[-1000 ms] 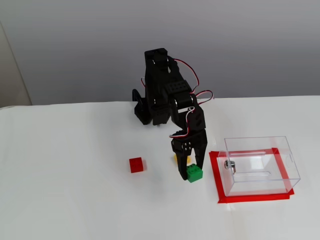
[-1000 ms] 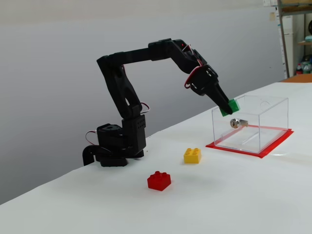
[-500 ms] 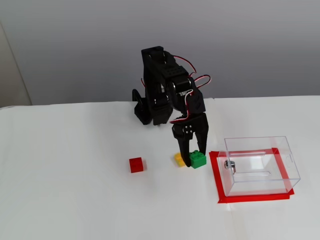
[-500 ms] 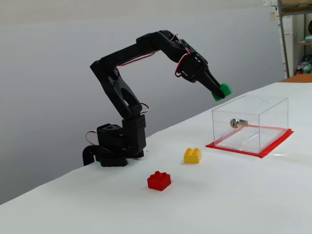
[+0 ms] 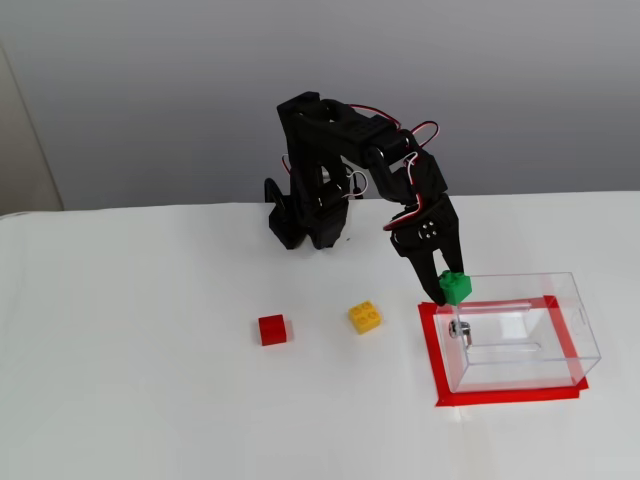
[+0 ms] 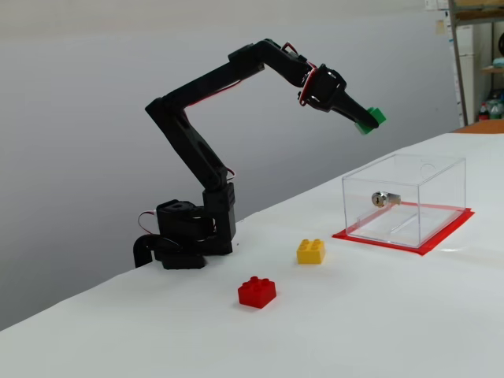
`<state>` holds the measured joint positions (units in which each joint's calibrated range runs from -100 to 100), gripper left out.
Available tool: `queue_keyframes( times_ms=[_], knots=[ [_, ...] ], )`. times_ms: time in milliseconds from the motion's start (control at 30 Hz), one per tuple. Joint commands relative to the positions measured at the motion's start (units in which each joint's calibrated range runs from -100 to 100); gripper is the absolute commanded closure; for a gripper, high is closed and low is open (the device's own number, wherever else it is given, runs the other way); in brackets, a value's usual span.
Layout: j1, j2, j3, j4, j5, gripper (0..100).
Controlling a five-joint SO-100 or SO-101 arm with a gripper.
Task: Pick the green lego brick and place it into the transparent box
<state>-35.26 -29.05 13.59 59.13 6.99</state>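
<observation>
1. A yellow brick point(image 5: 365, 317) lies on the white surface point(image 5: 140, 380).
2. A red brick point(image 5: 272, 329) sits to its left in both fixed views, apart from it.
3. A red tape outline point(image 5: 505, 394), apparently, marks the surface.

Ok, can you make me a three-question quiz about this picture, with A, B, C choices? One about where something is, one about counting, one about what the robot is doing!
1. Where is the green lego brick?
A. On the table
B. Up in the air, above the transparent box
C. Inside the box

2. How many bricks lie on the table?
A. Two
B. Three
C. Five

3. What are the gripper jaws doing?
A. Hanging open and empty
B. Pinching the green brick
C. Pinching the red brick

Answers:
1. B, the brick hangs well above the box in the lower fixed view.
2. A, only the yellow brick and the red brick lie there.
3. B, the green brick sits between the jaws.
</observation>
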Motion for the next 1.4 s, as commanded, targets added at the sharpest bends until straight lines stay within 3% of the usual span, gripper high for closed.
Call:
queue_keyframes(
  times_ms=[0,600,1367],
  knots=[
    [-4.3,0.9,-3.6,-0.6,-0.2,90],
    [-16.8,20.9,-23.4,-0.5,-0.1,90],
    [-19.1,31.7,-28.7,-0.6,-0.2,90]
  ],
)
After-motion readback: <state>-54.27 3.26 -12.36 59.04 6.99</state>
